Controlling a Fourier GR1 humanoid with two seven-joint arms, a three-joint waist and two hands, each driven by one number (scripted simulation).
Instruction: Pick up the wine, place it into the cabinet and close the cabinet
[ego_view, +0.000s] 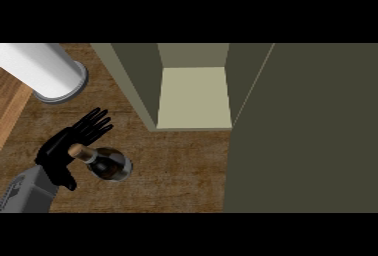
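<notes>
One hand (63, 147) in view, left, fingers straight and spread beside wine bottle (107, 165). Glass: heavy, slick, breakable. Best hold: body, below neck by thumb.

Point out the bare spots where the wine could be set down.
Free: the pale shelf inside the open cabinet, and the counter between the wine and the cabinet. Crowded: the left side, with the left hand beside the wine and a white cylinder behind.
</notes>
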